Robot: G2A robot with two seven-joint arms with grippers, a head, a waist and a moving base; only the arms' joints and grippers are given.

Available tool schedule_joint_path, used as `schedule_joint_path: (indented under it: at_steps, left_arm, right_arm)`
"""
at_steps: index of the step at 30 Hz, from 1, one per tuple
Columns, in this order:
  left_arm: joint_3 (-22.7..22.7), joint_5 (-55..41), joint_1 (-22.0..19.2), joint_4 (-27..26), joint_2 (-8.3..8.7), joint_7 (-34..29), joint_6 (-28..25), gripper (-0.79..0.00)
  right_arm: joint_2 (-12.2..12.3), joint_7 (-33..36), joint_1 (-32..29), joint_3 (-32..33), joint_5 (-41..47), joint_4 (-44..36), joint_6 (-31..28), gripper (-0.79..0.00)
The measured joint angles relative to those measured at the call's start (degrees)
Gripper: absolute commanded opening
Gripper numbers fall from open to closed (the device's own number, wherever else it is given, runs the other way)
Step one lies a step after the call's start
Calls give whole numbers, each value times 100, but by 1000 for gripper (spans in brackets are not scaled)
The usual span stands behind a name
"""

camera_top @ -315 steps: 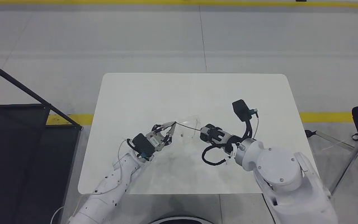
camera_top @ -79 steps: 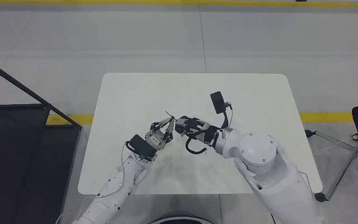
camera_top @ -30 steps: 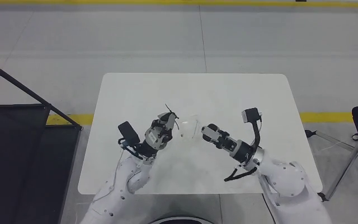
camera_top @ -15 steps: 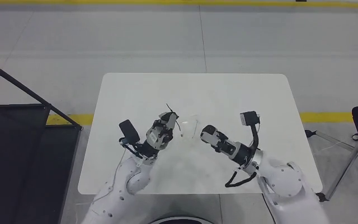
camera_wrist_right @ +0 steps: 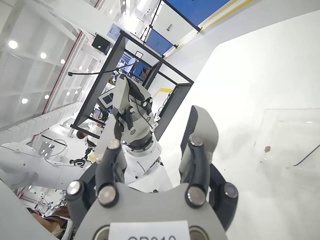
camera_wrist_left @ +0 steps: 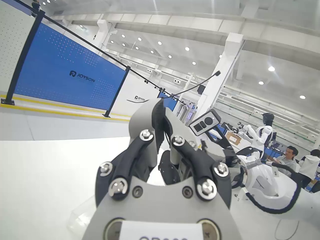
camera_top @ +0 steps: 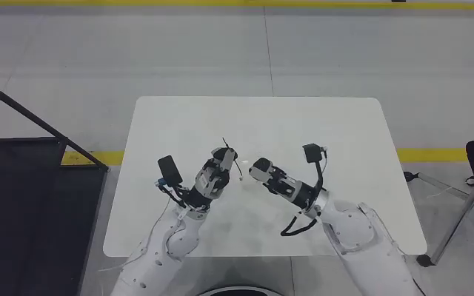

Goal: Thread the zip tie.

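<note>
A thin black zip tie (camera_wrist_left: 195, 84) is pinched in my left gripper (camera_wrist_left: 161, 106), which is shut on it above the table's middle. Its free length rises away from the fingers and ends in a small square head (camera_wrist_left: 218, 72). In the top view the left gripper (camera_top: 222, 159) holds the zip tie (camera_top: 225, 143) tilted upward. My right gripper (camera_top: 258, 167) hovers close beside it, open and holding nothing. From the right wrist view the open right gripper (camera_wrist_right: 157, 123) faces the left gripper (camera_wrist_right: 125, 88) and the zip tie (camera_wrist_right: 95, 73), a short gap away.
A clear plastic tray (camera_wrist_right: 287, 131) lies on the white table (camera_top: 333, 133) just beside the right gripper. A black-framed screen (camera_top: 29, 192) stands off the table's left side. The table's far and right parts are bare.
My right gripper has moved a little to the left, closing part of the gap to the left gripper. The left gripper has kept the zip tie and risen.
</note>
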Motion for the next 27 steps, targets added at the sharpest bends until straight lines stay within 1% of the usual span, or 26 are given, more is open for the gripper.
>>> schedule_joint_path:
  at_steps: [4, 8, 19, 22, 24, 27]
  left_arm:
    - [8, -24, -3, 27, -19, 44, -51, -785]
    - [1, -49, -13, 65, -37, 45, -72, -785]
    - [0, -172, -92, 170, -87, -81, -102, -785]
    - [-3, -159, -92, 183, -98, -90, -108, -785]
    - [1, -141, -90, 183, -106, -95, -108, -785]
    - [-1, -106, -89, 188, -116, -75, -122, -785]
  right_arm:
    - [-39, -47, 122, -170, -50, 85, -16, -400]
    - [-61, -52, 163, -271, -104, 119, -115, -385]
    - [-87, 19, 210, -348, -60, 159, -278, -403]
    - [-95, 21, 222, -369, -55, 174, -293, -434]
    - [-99, 22, 230, -376, -52, 178, -308, -483]
    - [-104, 3, 227, -372, -35, 182, -342, -505]
